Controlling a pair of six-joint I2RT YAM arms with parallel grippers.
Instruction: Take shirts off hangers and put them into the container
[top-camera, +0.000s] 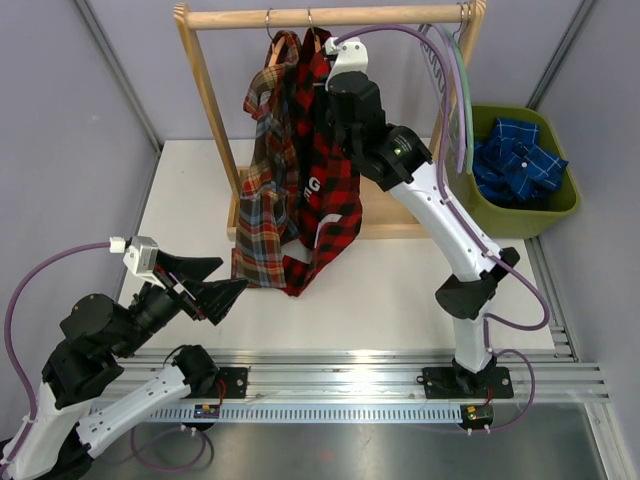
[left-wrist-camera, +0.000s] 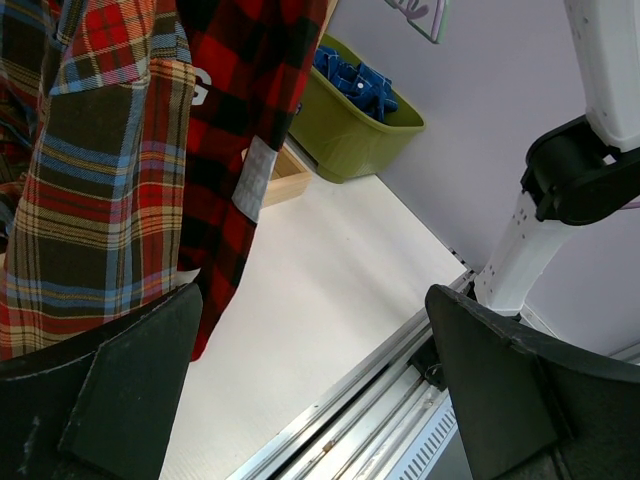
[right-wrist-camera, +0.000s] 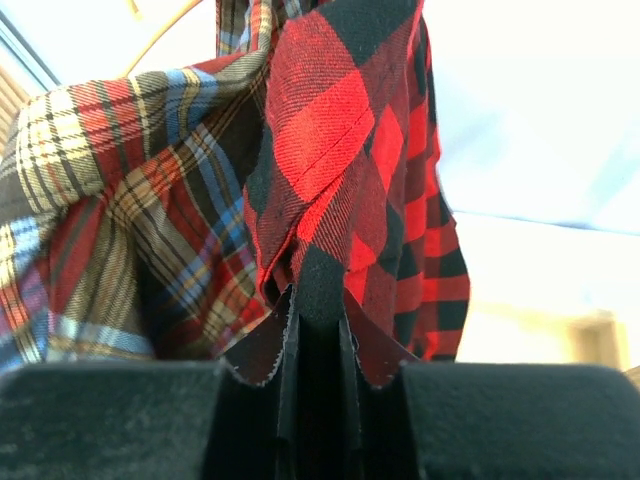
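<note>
One fold of red-and-black shirt (right-wrist-camera: 340, 150) pinched in right claw (right-wrist-camera: 312, 400), left claw (left-wrist-camera: 312, 300) spread wide, holding nothing.

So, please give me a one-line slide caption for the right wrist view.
Right fingers pinching a fold of the red-and-black shirt, with the tartan shirt hanging beside it.

The white table (top-camera: 385, 300) bears the wooden rack (top-camera: 240, 18) and, seemingly, the green bin (top-camera: 520, 222).

White print (top-camera: 313, 187) stood on the red-and-black shirt (top-camera: 338, 205), close to its folded front edge. One character looked like a G. The rest was hidden in the folds and could not be read.
</note>
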